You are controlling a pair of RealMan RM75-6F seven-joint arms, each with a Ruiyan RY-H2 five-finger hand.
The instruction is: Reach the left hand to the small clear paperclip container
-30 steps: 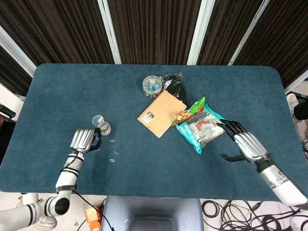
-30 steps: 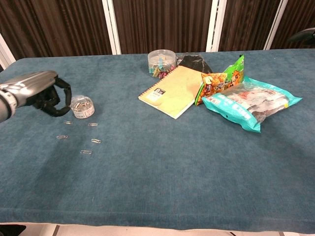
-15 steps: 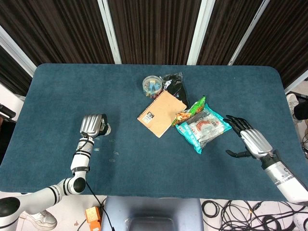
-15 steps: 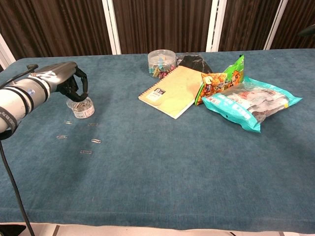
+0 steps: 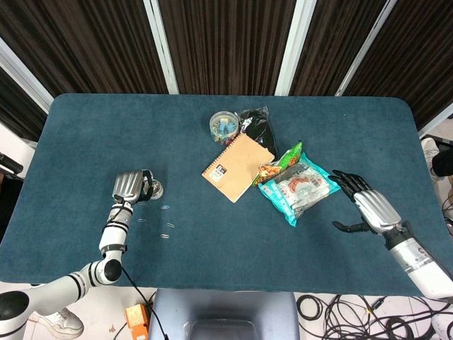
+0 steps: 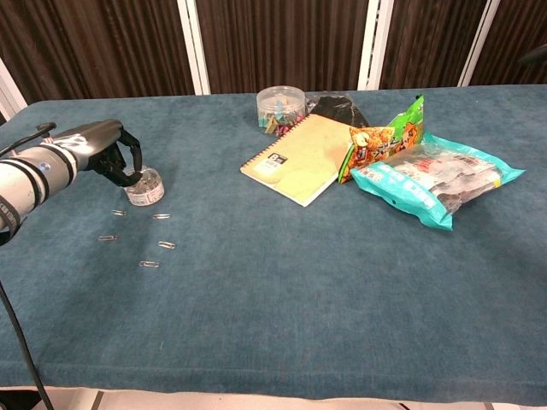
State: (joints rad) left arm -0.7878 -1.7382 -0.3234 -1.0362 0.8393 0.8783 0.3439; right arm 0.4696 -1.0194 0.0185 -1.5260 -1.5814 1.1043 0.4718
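Note:
The small clear paperclip container (image 6: 145, 187) stands upright on the blue table at the left, and shows in the head view as container (image 5: 156, 189). My left hand (image 6: 101, 155) sits right at its left side, seen from above as left hand (image 5: 129, 187). Its curved fingers (image 6: 128, 170) reach over the container's near rim and touch it; a closed grip around it does not show. Several loose paperclips (image 6: 161, 245) lie just in front. My right hand (image 5: 371, 207) hovers with fingers spread to the right of the snack bag, holding nothing.
A spiral notebook (image 6: 299, 158) lies mid-table. Behind it stand a round clear tub (image 6: 281, 109) of coloured clips and a black pouch (image 6: 340, 109). An orange-green snack pack (image 6: 385, 137) and a large teal snack bag (image 6: 436, 179) lie to the right.
My left hand moved forward from beside the clips up to the container and now touches its rim. My right hand drew back from the snack bag toward the right.

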